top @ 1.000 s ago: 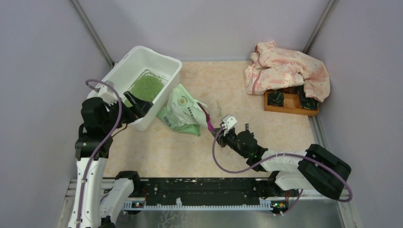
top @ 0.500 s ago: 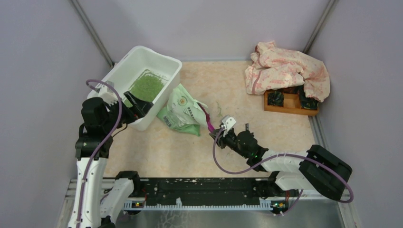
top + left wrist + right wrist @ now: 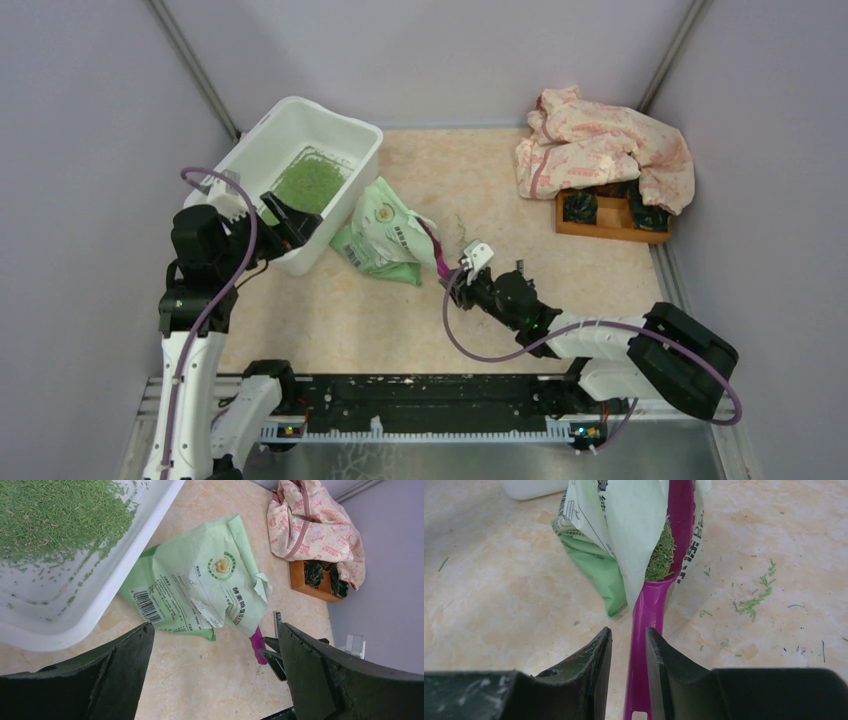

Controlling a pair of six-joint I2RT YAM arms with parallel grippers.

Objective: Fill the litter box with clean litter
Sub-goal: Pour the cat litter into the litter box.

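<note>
Litter (image 3: 661,552), loose and spill-prone, is best lifted by the stiff scoop handle (image 3: 650,607), straddled unclamped by the parted right gripper (image 3: 629,635).

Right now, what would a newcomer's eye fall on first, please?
The clean litter forms a green patch in the litter box at far left. The loaded purple scoop pokes from the green bag mid-table, the right gripper's jaws astride its handle. A pink cloth drapes the wooden tray at far right.
</note>
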